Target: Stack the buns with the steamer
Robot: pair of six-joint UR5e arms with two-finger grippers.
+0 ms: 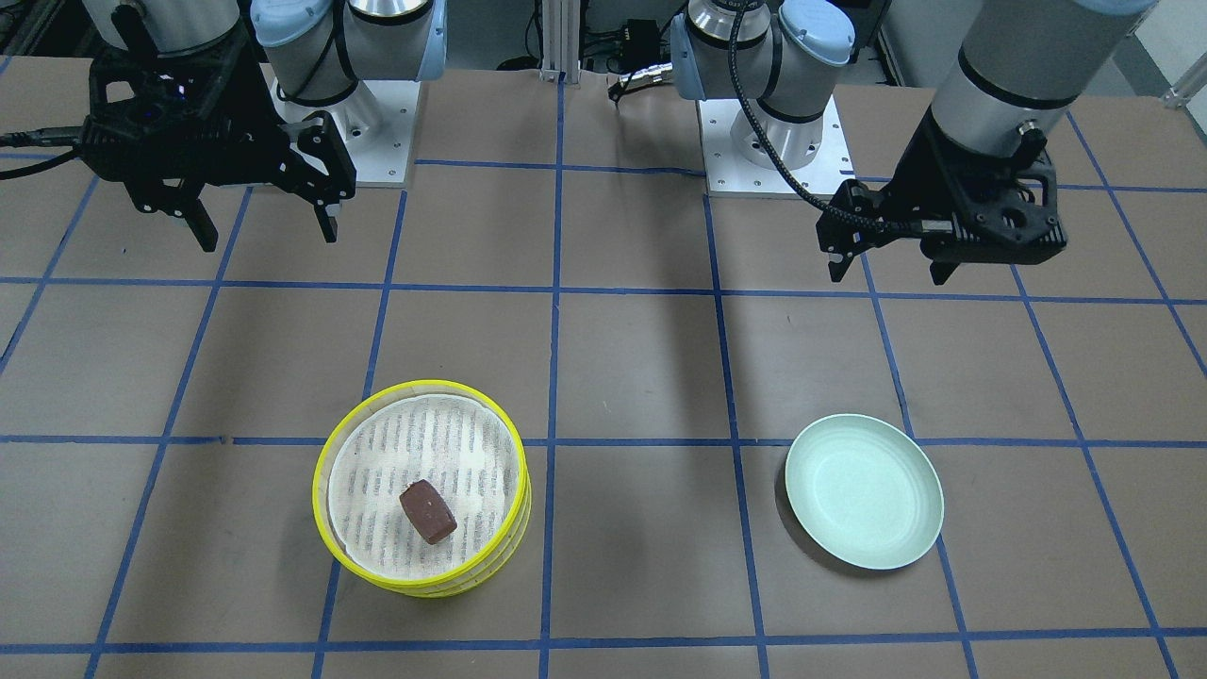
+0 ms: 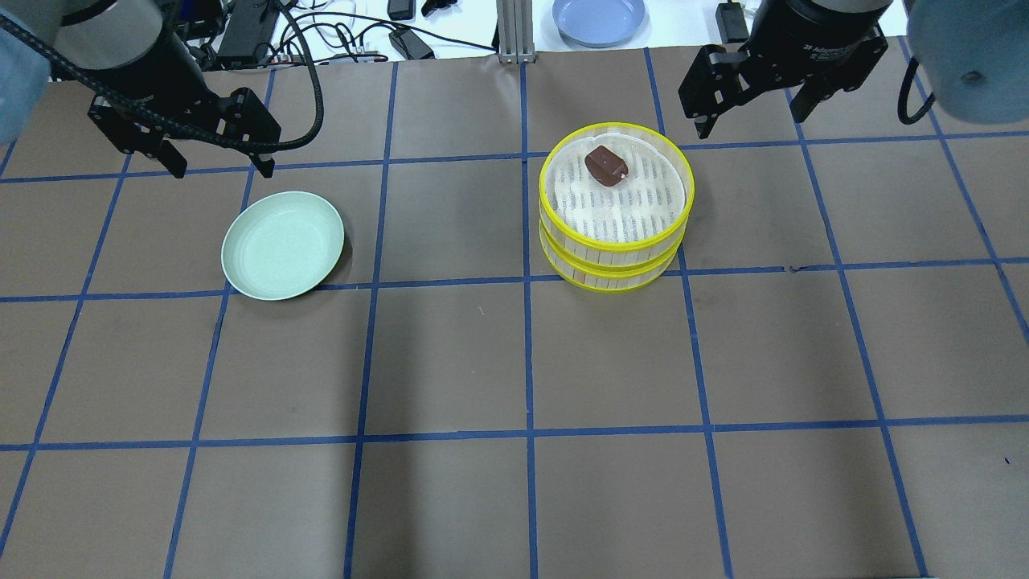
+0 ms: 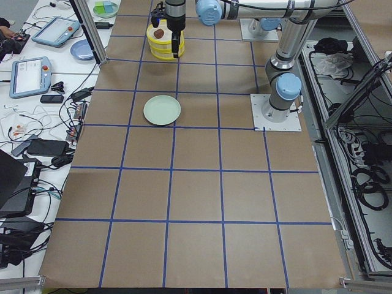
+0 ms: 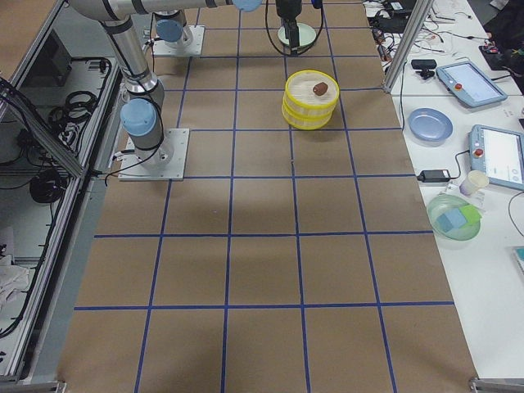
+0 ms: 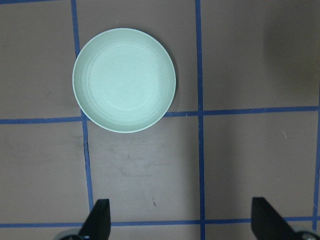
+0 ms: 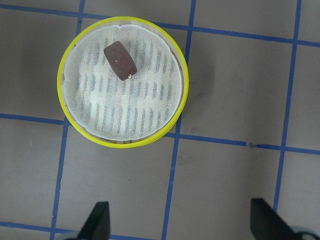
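A: Nearest on the brown table (image 2: 514,362), a pale green plate (image 2: 283,245) is seen on the left side, its edge touching a blue tape line (image 2: 450,281).
B: Level with it, on the right side, a yellow-rimmed steamer (image 2: 615,244) is stacked two tiers high and lined with white cloth.
A: And what is held in it?
B: The dark brown bun (image 2: 606,166) is laid on the top tier's cloth, toward the far rim.
A: Farther back, the left gripper (image 2: 222,170) is hung above the table beyond the plate, fingers spread wide, nothing gripped.
B: The same is seen of the right gripper (image 2: 756,121), raised beyond the steamer, spread wide.
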